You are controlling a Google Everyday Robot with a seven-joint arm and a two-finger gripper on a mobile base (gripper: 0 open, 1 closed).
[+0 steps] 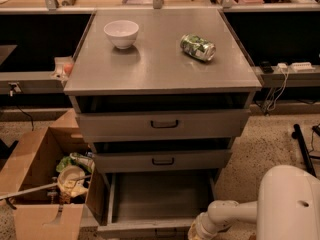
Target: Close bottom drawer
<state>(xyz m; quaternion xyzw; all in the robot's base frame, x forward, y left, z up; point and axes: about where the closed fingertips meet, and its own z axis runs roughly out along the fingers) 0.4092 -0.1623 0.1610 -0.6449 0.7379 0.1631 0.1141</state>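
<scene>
The grey metal cabinet (160, 69) has three drawers. The bottom drawer (157, 199) is pulled out wide, an empty shallow tray whose front edge lies at the frame's lower edge. The middle drawer (162, 160) and the top drawer (164, 124) stand slightly ajar. My white arm (235, 211) reaches in from the lower right toward the bottom drawer's front right corner. My gripper (197, 232) is at the frame's bottom edge beside that corner, mostly cut off.
A white bowl (121, 33) and a green can (197, 47) lying on its side sit on the cabinet top. An open cardboard box (45, 184) with rubbish stands on the floor at the left. Cables and a power strip (290, 66) are at the right.
</scene>
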